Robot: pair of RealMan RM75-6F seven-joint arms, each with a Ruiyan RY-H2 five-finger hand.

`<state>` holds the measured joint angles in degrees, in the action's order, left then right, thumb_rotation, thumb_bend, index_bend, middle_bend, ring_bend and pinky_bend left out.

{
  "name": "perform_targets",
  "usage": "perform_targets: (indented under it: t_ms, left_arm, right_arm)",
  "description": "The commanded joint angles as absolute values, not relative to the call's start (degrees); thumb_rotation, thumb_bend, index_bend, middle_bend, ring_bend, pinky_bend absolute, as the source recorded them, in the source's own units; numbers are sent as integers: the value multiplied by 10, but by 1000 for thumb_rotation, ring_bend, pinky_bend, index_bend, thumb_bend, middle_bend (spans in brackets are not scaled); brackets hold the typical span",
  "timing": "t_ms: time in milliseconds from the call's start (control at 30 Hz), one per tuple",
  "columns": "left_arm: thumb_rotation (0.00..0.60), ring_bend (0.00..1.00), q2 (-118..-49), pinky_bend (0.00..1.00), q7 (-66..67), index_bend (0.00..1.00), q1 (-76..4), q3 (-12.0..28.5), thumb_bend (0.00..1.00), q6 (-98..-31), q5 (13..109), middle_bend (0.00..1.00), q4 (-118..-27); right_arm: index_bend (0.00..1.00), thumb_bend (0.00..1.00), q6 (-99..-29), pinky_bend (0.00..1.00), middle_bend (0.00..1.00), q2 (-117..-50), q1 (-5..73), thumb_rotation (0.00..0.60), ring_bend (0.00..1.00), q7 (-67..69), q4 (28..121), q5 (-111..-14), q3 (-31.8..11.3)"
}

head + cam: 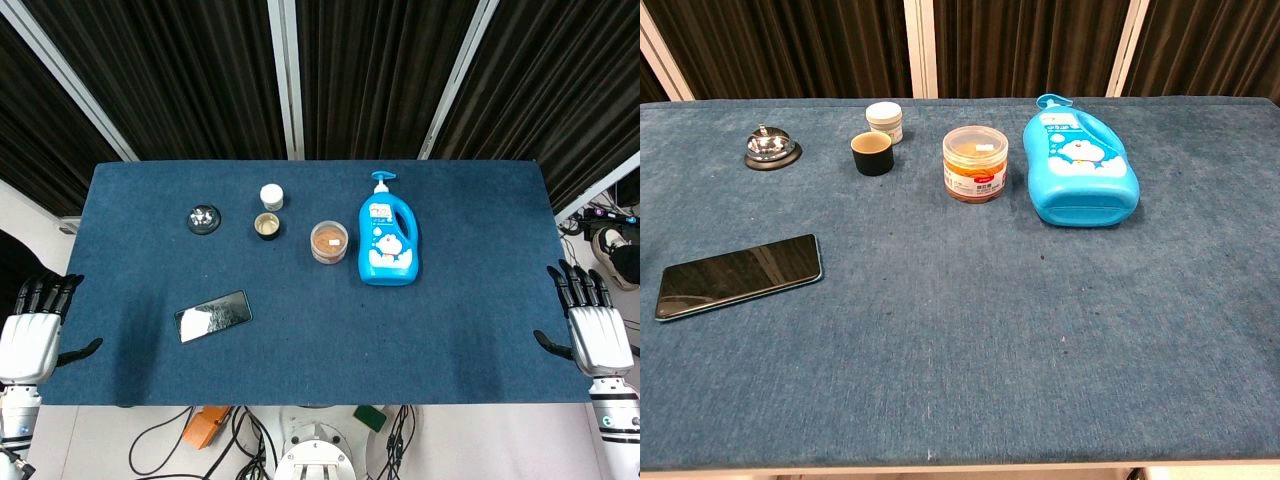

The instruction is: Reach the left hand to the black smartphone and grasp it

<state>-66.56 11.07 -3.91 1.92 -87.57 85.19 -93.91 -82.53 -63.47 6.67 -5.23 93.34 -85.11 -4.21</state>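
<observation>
The black smartphone [213,315] [739,275] lies flat, screen up, on the blue table [320,270] near its front left. My left hand [35,325] hangs open just off the table's left edge, well to the left of the phone, fingers spread and empty. Off the right edge my right hand [592,320] is open and holds nothing. Neither hand shows in the chest view.
Along the back stand a silver call bell [203,218] [771,149], a white jar [271,196] [885,120], a small black cup [266,226] [872,154], a clear tub with orange contents [329,242] [975,163] and a blue detergent bottle [387,240] [1080,170].
</observation>
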Motion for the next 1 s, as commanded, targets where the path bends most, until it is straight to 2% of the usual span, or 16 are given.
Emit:
perform_targets:
  t_ms: [33,267,467,567,800,1000]
  left_arm:
    - [600,60,-667,0,112,110,-40,19,115,-872,851,125,-939]
    - [600,93,-689,0,129,112,-63,35,111,-859,857,150,-954]
    - [600,132,-726,0,173,241,-107,40,110,-805,866,184,-983]
    - [600,137,-749,0,210,271,-131,39,110,-768,861,184,-998]
    - [600,129,-810,0,288,273,-169,48,107,-701,791,184,-1030]
    - [600,116,-870,0,345,325,-182,61,134,-697,718,182,-1013]
  right_arm:
    - [0,295,-825,0,48,-635,67,600,0,-52,934,-851,-42]
    - [0,295,-837,0,48,-627,64,600,0,-37,927,-858,-44]
    - [0,295,-848,0,48,-621,58,600,0,-24,920,-861,-44]
    - [0,296,-852,0,48,-619,55,600,0,-21,921,-863,-43]
    - [0,296,-848,0,48,-620,54,600,0,-19,918,-858,-43]
    - [0,295,-840,0,48,-622,58,600,0,-15,914,-855,-44]
